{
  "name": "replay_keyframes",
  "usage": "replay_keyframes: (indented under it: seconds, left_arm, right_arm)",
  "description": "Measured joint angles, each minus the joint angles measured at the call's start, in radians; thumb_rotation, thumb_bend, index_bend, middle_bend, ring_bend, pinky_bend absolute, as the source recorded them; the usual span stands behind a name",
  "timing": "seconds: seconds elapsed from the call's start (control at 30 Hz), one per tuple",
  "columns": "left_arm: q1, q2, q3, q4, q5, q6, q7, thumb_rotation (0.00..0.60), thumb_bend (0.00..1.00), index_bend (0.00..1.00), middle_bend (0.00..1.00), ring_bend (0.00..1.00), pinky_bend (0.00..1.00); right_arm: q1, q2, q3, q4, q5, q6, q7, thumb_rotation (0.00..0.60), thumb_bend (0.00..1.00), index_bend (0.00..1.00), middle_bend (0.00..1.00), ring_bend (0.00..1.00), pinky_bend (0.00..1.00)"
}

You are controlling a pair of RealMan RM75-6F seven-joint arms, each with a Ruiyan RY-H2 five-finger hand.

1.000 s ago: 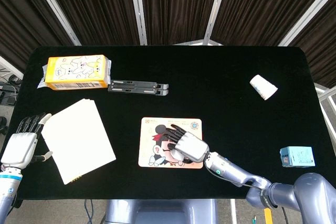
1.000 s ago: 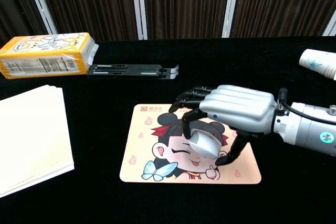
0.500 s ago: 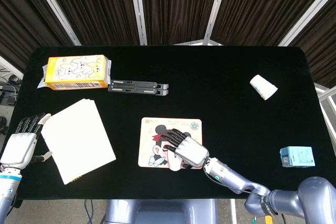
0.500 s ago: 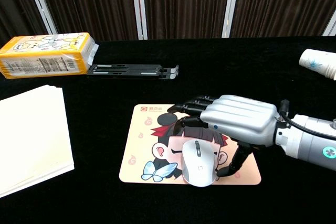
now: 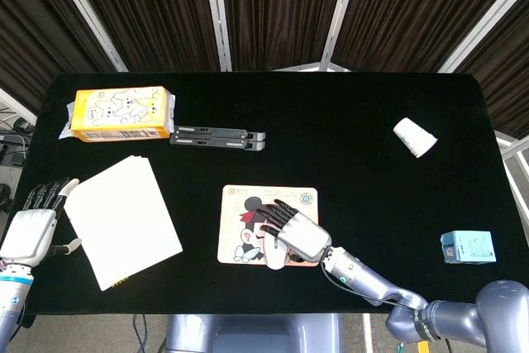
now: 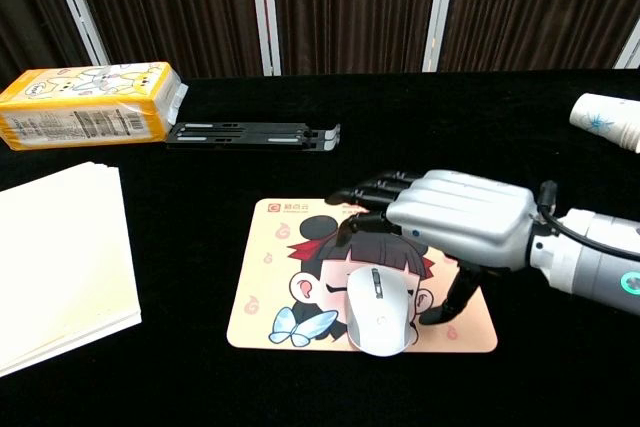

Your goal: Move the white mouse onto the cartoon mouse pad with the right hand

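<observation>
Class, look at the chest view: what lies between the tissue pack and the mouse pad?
The black folded stand lies between the tissue pack and the mouse pad, beside the pack; the rest is bare black tablecloth. The head view shows likewise.

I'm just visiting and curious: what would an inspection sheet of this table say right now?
Surface: black table.
Job's things: white mouse lying on the cartoon mouse pad, at its near edge.
Clutter: yellow tissue pack, black folding stand, white paper stack, paper cup on its side, small teal box.
Hands: right hand above the mouse, fingers spread; left hand at the table edge, holding nothing.
Cables: one along the right wrist, others on the floor.
Surroundings: dark curtains.
</observation>
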Motion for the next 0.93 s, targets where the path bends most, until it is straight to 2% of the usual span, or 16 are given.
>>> replay_keyframes:
  seconds: [0.23,0.4,0.67,0.93]
  left_arm:
    - [0.007,0.002,0.001,0.008,0.01,0.017,0.003,0.6,0.18,0.0,0.0,0.0,0.0]
    - [0.013,-0.003,0.007,0.022,0.041,0.044,0.028,0.6,0.18,0.0,0.0,0.0,0.0]
    - [0.017,-0.019,0.009,0.044,0.056,0.066,0.075,0.6,0.18,0.0,0.0,0.0,0.0]
    - [0.021,-0.022,0.009,0.063,0.063,0.076,0.095,0.6,0.18,0.0,0.0,0.0,0.0]
  right_arm:
    - [-0.038,0.12,0.044,-0.06,0.052,0.046,-0.09,0.6,0.06,0.2,0.0,0.0,0.0]
    - [-0.121,0.228,0.062,-0.124,0.11,0.133,-0.124,0.6,0.05,0.2,0.0,0.0,0.0]
    - [-0.286,0.356,0.069,-0.258,0.217,0.288,-0.123,0.6,0.04,0.2,0.0,0.0,0.0]
    - [-0.429,0.433,0.051,-0.334,0.256,0.417,-0.091,0.6,0.04,0.2,0.0,0.0,0.0]
